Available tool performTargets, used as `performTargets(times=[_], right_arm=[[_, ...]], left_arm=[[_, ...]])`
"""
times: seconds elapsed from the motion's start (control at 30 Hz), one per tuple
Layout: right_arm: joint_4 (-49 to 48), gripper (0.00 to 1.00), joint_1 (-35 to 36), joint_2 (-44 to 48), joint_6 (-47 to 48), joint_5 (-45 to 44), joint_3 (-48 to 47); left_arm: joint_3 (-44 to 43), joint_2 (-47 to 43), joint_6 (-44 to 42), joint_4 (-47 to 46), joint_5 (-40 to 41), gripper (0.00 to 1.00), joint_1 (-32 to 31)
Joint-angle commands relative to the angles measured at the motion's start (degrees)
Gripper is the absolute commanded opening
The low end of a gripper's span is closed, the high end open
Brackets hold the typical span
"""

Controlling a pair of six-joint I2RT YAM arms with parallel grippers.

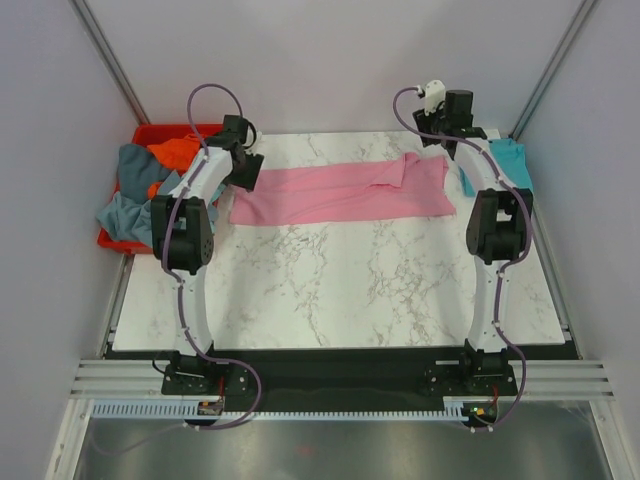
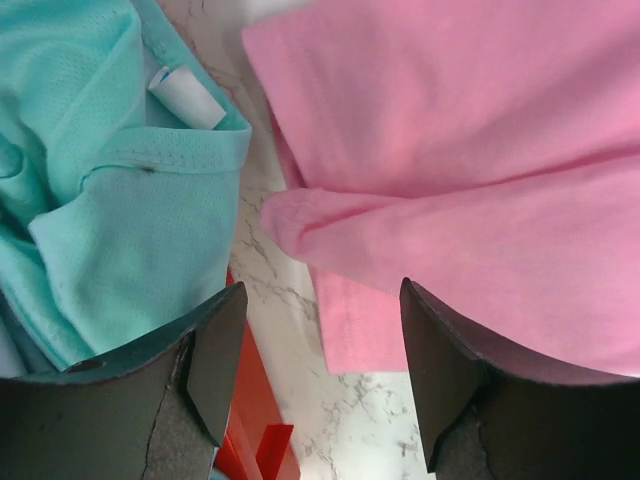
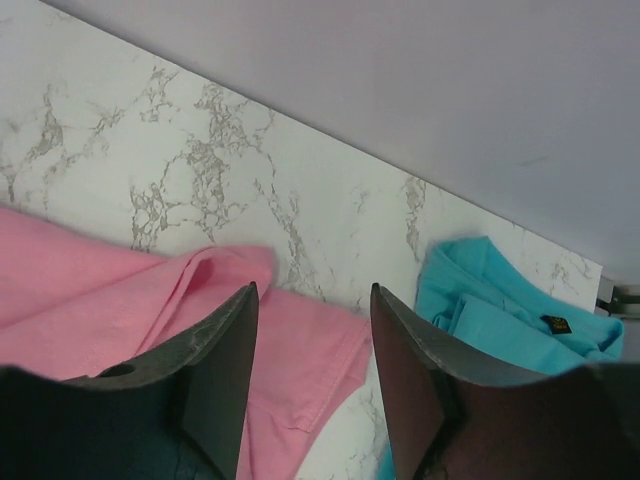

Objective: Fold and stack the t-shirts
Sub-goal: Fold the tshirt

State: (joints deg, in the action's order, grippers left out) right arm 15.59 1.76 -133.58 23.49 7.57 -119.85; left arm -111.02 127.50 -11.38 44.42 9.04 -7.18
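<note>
Left end effector (image 2: 322,290), mint t-shirt (image 2: 130,210) wrist-view only

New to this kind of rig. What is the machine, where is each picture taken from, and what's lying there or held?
Two robot arms are bolted at the near edge of a marble table. One picture looks down from above and behind them; the other two come from cameras on each wrist. On it lies a pink t-shirt, folded into a long strip, with a teal t-shirt at the far right edge. A red bin on the left holds more shirts. The left end effector and right end effector stand open near the pink shirt's ends, holding nothing.
</note>
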Motion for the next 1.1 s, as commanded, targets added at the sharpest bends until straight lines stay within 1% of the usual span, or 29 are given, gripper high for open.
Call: performTargets(times=[0.0,0.03,0.1,0.17,0.2,0.23,0.3,0.33,0.37,0.4,0.5,0.57,0.7,0.9,1.07], right_arm=[[-2.94,0.57,0.17,6.83,-4.58,-1.6,-1.88],[-2.94,0.57,0.17,8.84,-5.28,0.32,-0.66],[-1.89,0.58,0.17,10.7,-8.0,2.7,1.1],[-0.22,0.58,0.17,12.55,-9.94,7.53,4.0],[0.13,0.57,0.35,12.9,-11.86,9.11,5.23],[0.66,0.57,0.35,13.34,-12.75,10.0,7.51],[1.19,0.57,0.44,13.35,-15.03,13.07,9.63],[1.37,0.56,0.44,12.91,-16.79,14.56,11.29],[1.72,0.56,0.44,12.64,-17.76,17.71,12.0],[2.07,0.55,0.44,12.12,-18.73,19.04,12.53],[2.69,0.54,0.35,9.66,-22.86,23.61,14.81],[2.69,0.53,0.17,8.87,-25.5,25.12,15.52],[3.39,0.52,-0.18,6.58,-25.86,25.83,16.05],[5.85,0.49,-0.35,4.12,-25.86,27.05,16.14],[6.11,0.49,-0.44,3.5,-25.24,25.65,16.41]], left_arm=[[-0.08,-8.84,1.0,-2.06,0.9,0.7,-1.43],[1.67,-10.94,1.35,-1.8,0.2,0.7,-1.87],[4.05,-12.27,1.45,-1.45,-2.25,0.7,-2.4],[7.04,-12.45,1.53,-0.83,-4.89,0.67,-2.75],[7.74,-12.19,2.23,0.04,-7.78,0.66,-2.75],[8.53,-11.84,2.58,0.4,-8.76,0.62,-2.75],[8.8,-10.0,2.5,1.36,-14.11,0.55,-2.84],[8.81,-9.21,2.5,1.98,-14.83,0.51,-2.93],[8.81,-8.51,2.5,1.98,-15.36,0.5,-2.93],[8.81,-7.11,2.33,2.07,-15.97,0.5,-2.93],[7.66,-4.29,2.67,2.33,-15.63,0.5,-2.93],[7.49,-3.14,2.41,2.33,-14.84,0.5,-2.84],[7.49,-0.16,2.32,1.98,-13.44,0.5,-2.84],[8.01,2.05,2.5,1.37,-11.24,0.5,-2.84],[7.84,3.36,2.59,1.02,-10.36,0.5,-2.93]])
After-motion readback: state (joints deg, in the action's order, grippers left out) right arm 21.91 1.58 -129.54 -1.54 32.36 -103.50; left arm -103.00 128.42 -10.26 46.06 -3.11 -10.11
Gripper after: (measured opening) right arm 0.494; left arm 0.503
